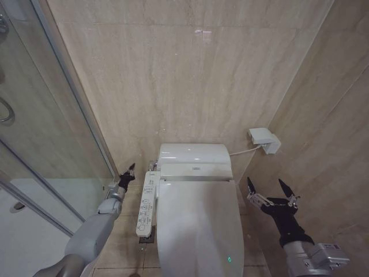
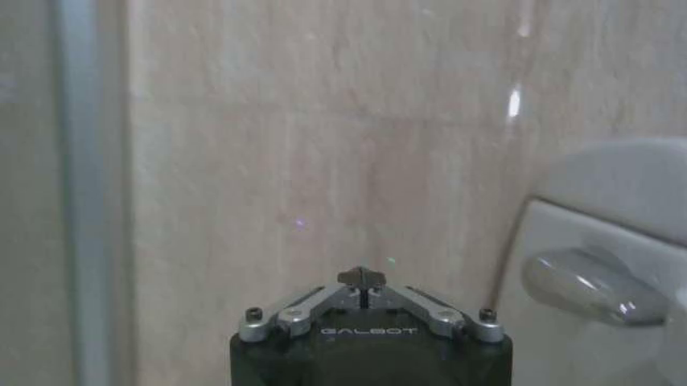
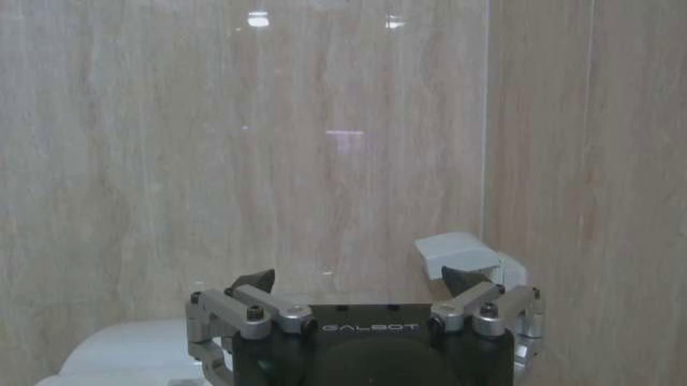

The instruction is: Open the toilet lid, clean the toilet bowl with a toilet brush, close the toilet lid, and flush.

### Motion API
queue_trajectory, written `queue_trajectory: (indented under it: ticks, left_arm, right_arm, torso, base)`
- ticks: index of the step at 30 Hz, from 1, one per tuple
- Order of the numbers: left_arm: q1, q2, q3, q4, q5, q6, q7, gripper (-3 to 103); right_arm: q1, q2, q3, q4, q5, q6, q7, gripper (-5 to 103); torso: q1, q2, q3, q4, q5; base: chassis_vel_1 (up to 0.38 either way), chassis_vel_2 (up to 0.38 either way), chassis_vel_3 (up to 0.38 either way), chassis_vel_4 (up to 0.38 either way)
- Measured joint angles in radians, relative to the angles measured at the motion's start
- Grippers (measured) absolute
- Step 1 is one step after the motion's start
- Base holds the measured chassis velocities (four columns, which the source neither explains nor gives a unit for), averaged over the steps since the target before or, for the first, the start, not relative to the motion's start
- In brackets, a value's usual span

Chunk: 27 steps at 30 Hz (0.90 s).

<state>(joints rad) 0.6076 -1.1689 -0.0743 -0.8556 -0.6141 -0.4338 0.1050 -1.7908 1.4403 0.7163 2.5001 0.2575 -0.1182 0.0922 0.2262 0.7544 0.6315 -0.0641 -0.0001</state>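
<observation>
toilet lid [image 1: 199,231] down over bowl, centre near | left gripper [image 1: 128,172] fingers pressed together, left of tank by flush lever [image 2: 588,285] | right gripper [image 1: 271,190] fingers spread, right of lid

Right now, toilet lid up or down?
Down. The toilet lid lies flat over the bowl in the head view, no seat ring or basin visible. Neither the left gripper nor the right gripper touches it.
</observation>
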Motion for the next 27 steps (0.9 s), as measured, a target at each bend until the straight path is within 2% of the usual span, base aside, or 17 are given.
queue_trajectory:
  ticks: [3,4,8,9,12,13,16,17,20,21,22,25,27]
  left_arm:
    - [0.084,0.051,-0.027,-0.187,0.004,0.063,-0.09,0]
    - [0.084,0.051,-0.027,-0.187,0.004,0.063,-0.09,0]
    - [0.171,0.087,-0.056,-0.394,0.003,0.12,-0.18,0]
    - [0.171,0.087,-0.056,-0.394,0.003,0.12,-0.18,0]
    - [0.251,0.119,-0.087,-0.566,-0.002,0.164,-0.229,0]
    - [0.251,0.119,-0.087,-0.566,-0.002,0.164,-0.229,0]
    - [0.361,0.153,-0.164,-0.713,-0.003,0.181,-0.247,0]
    - [0.361,0.153,-0.164,-0.713,-0.003,0.181,-0.247,0]
    - [0.504,0.175,-0.25,-0.832,0.001,0.187,-0.247,0]
    - [0.553,0.177,-0.281,-0.871,0.003,0.187,-0.246,0]
    - [0.553,0.177,-0.281,-0.871,0.003,0.187,-0.246,0]
    - [0.688,0.169,-0.376,-0.997,0.008,0.187,-0.24,0]
    - [0.723,0.16,-0.403,-1.036,0.01,0.188,-0.239,0]
  right_arm:
    - [0.0,0.0,0.0,0.0,0.0,0.0,0.0,100]
    - [0.0,0.0,0.0,0.0,0.0,0.0,0.0,100]
    - [0.0,0.0,0.0,0.0,0.0,0.0,0.0,100]
    - [0.0,0.0,0.0,0.0,0.0,0.0,0.0,100]
    - [0.0,0.0,0.0,0.0,0.0,0.0,0.0,100]
    - [0.0,0.0,0.0,0.0,0.0,0.0,0.0,100]
    - [0.0,0.0,0.0,0.0,0.0,0.0,0.0,100]
    - [0.0,0.0,0.0,0.0,0.0,0.0,0.0,100]
    - [0.0,0.0,0.0,0.0,0.0,0.0,0.0,100]
    - [0.0,0.0,0.0,0.0,0.0,0.0,0.0,100]
    - [0.0,0.0,0.0,0.0,0.0,0.0,0.0,100]
    - [0.0,0.0,0.0,0.0,0.0,0.0,0.0,100]
    - [0.0,0.0,0.0,0.0,0.0,0.0,0.0,100]
  torso:
    - [0.0,0.0,0.0,0.0005,0.0002]
    - [0.0,0.0,0.0,0.0005,0.0002]
    - [0.0,0.0,0.0,0.0002,0.0]
    - [0.0,0.0,0.0,0.0002,0.0]
    - [0.0,0.0,0.0,-0.0003,0.0001]
    - [0.0,0.0,0.0,-0.0003,0.0001]
    - [0.0,0.0,0.0,-0.0001,0.0005]
    - [0.0,0.0,0.0,-0.0001,0.0005]
    - [0.0,0.0,0.0,0.0004,0.0002]
    - [0.0,0.0,0.0,0.0006,-0.0001]
    - [0.0,0.0,0.0,0.0006,-0.0001]
    - [0.0,0.0,0.0,0.0002,0.0001]
    - [0.0,0.0,0.0,0.0001,0.0001]
  base:
    - [0.0,0.0,0.0,0.0]
    - [0.0,0.0,0.0,0.0]
    - [0.0,0.0,0.0,0.0]
    - [0.0,0.0,0.0,0.0]
    - [0.0,0.0,0.0,0.0]
    - [0.0,0.0,0.0,0.0]
    - [0.0,0.0,0.0,0.0]
    - [0.0,0.0,0.0,0.0]
    - [0.0,0.0,0.0,0.0]
    - [0.0,0.0,0.0,0.0]
    - [0.0,0.0,0.0,0.0]
    - [0.0,0.0,0.0,0.0]
    - [0.0,0.0,0.0,0.0]
